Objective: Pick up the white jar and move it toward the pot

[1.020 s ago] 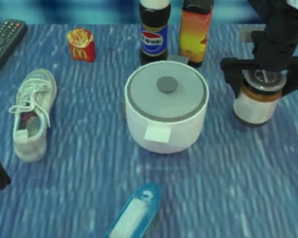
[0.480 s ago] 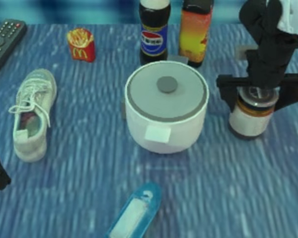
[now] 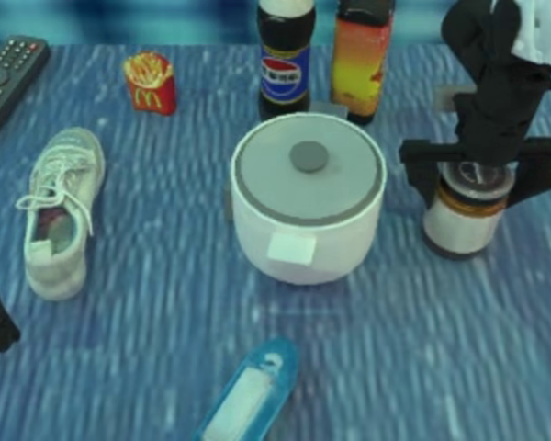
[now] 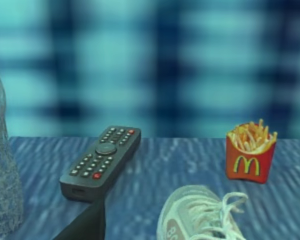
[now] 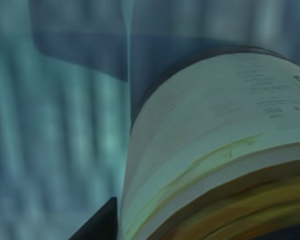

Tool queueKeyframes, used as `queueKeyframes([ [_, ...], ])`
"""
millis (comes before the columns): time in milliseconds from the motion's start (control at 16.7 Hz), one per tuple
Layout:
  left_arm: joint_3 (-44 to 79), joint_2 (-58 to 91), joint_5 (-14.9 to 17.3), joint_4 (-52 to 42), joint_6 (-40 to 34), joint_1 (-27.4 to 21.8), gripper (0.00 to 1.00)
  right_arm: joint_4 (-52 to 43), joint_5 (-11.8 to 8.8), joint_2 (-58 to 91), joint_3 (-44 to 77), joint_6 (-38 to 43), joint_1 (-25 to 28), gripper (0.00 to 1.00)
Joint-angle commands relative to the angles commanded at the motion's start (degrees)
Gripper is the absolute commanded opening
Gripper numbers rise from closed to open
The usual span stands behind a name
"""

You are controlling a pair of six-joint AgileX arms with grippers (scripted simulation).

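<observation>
The right end effector (image 3: 482,175) is clamped from above on the white jar (image 3: 461,220) near the counter's right edge, just beside the pot (image 3: 308,202), gripping under the lid (presumably for a secure carry), while the left arm idles at the left edge.

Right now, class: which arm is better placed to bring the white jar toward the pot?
Right. The right gripper is on the white jar, just right of the pot; the left arm sits parked at the table's far-left edge.
</observation>
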Motion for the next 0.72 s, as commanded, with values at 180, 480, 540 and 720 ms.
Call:
queueKeyframes([
  [180,0.0,0.0,0.0,0.0,0.0,0.0,1.00,0.0,0.0,0.0,0.0,0.0,0.0,0.75],
  [480,0.0,0.0,0.0,0.0,0.0,0.0,1.00,0.0,0.0,0.0,0.0,0.0,0.0,1.00],
  [540,0.0,0.0,0.0,0.0,0.0,0.0,1.00,0.0,0.0,0.0,0.0,0.0,0.0,1.00],
  [720,0.0,0.0,0.0,0.0,0.0,0.0,1.00,0.0,0.0,0.0,0.0,0.0,0.0,1.00],
])
